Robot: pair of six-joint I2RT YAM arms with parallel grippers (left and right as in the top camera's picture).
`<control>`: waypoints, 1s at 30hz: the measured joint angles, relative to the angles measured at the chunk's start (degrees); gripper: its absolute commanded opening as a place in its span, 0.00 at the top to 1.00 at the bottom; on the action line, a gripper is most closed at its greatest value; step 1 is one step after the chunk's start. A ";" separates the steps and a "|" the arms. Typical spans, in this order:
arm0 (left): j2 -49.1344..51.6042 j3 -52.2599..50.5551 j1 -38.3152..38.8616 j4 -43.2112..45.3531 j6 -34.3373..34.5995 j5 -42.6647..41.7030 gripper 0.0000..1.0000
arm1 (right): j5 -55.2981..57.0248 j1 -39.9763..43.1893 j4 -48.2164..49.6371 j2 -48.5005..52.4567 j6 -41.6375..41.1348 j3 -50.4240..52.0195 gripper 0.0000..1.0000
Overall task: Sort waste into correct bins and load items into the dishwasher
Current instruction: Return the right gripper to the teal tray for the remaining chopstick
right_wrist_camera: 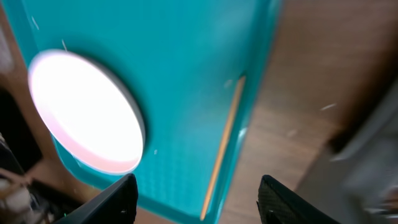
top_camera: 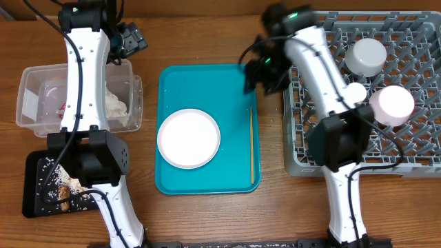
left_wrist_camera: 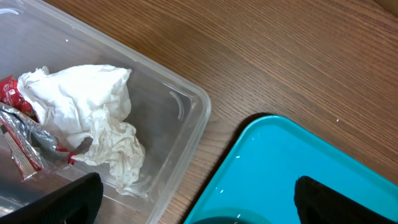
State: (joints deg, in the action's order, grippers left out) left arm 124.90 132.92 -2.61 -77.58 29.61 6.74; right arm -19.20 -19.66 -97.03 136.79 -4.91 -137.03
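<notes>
Crumpled white napkins (left_wrist_camera: 93,118) with a red wrapper (left_wrist_camera: 9,93) lie in the clear tub (top_camera: 27,103). Rice and brown scraps (top_camera: 65,189) lie on the black tray (top_camera: 34,172). The round plate (top_camera: 188,138) and the chopsticks (top_camera: 253,148) lie on the teal tray (top_camera: 207,182). The grey bowl (top_camera: 365,56), pink bowl (top_camera: 391,105) and white cup (top_camera: 355,91) sit in the grey rack (top_camera: 413,158). My left gripper (top_camera: 134,38) is open and empty above the tub's far right corner. My right gripper (top_camera: 265,72) is open and empty above the teal tray's far right corner; its wrist view shows the plate (right_wrist_camera: 84,115) and chopsticks (right_wrist_camera: 224,137).
Bare wooden table shows between the tub (left_wrist_camera: 186,106) and the teal tray (left_wrist_camera: 298,162), and between the teal tray and the rack. The rack fills the right side. Both arm bases stand at the front edge.
</notes>
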 measured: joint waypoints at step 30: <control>0.00 0.00 0.00 0.00 0.00 0.00 0.00 | 10.40 -11.17 0.15 -12.15 -10.03 27.65 0.43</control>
State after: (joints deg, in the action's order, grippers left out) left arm 124.90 132.92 -2.61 -77.58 29.61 6.74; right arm -8.80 -30.83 -96.88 124.64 -14.94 -109.38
